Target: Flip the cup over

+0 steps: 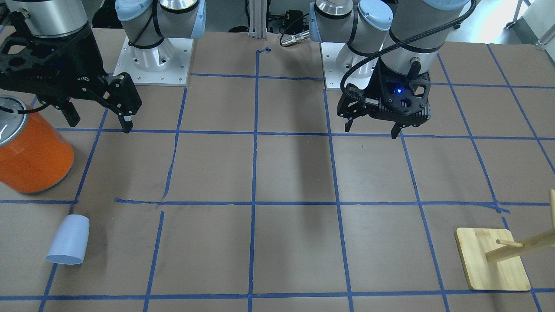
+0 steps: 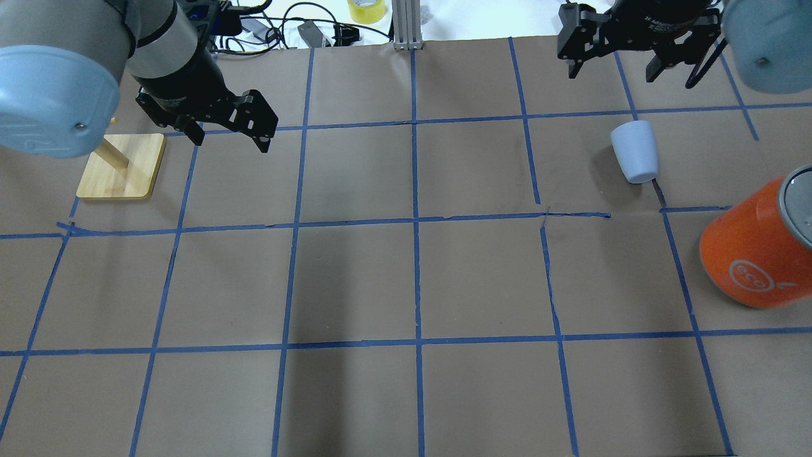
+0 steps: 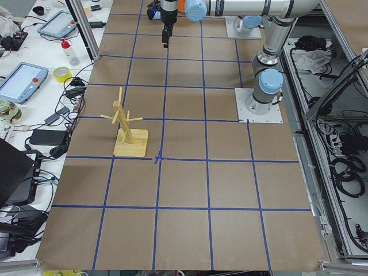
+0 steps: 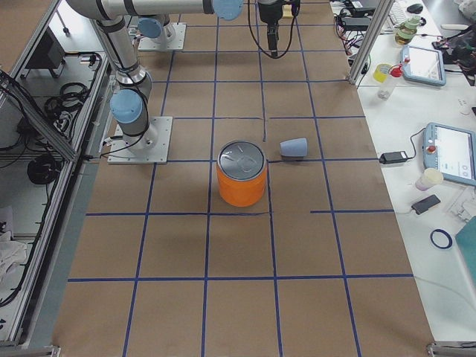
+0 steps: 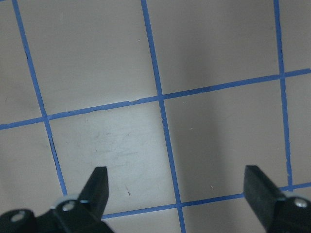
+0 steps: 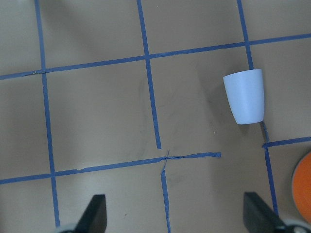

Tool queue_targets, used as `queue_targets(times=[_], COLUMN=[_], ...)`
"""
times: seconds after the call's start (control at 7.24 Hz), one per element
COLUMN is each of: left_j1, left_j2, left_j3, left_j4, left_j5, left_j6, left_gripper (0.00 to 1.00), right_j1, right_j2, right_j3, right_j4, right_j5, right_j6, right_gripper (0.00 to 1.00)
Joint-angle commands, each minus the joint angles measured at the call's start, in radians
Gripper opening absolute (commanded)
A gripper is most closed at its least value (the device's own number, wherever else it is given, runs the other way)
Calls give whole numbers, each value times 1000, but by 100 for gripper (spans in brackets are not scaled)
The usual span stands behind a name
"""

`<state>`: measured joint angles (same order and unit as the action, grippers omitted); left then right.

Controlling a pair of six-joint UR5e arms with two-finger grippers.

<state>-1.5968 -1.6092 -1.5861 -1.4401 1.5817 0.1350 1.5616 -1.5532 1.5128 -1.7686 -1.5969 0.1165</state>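
Observation:
The pale light-blue cup (image 2: 634, 152) lies on its side on the brown table, wide end toward the far edge. It also shows in the front view (image 1: 68, 239), the exterior right view (image 4: 294, 147) and the right wrist view (image 6: 244, 96). My right gripper (image 2: 613, 75) is open and empty; it hovers above the table just beyond the cup, apart from it. It also shows in the front view (image 1: 100, 125) and its own wrist view (image 6: 175, 213). My left gripper (image 2: 232, 141) is open and empty, hovering far from the cup (image 1: 371, 131) (image 5: 177, 187).
A large orange can (image 2: 755, 254) with a silver top stands upright near the cup, toward my side (image 1: 32, 156). A wooden peg stand (image 2: 124, 168) on a square base (image 1: 492, 260) is by my left gripper. Blue tape lines grid the table.

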Motion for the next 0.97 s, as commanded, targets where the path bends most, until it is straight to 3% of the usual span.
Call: queue_targets(times=[0.0,0.69,0.83], left_j1=[0,0,0], left_j2=[0,0,0], left_j3=[1,0,0], left_j4=[1,1,1], left_j5=[0,0,0], left_j6=[2,0,0], left_gripper=[100,100,100], right_j1=[0,-3,-3], right_j2=[-1,-7,-7], right_j3=[0,1,0], right_j4=[0,5,50], right_j5=[-6,11,15], right_j6=[0,-8,-8], right_gripper=[100,100,100])
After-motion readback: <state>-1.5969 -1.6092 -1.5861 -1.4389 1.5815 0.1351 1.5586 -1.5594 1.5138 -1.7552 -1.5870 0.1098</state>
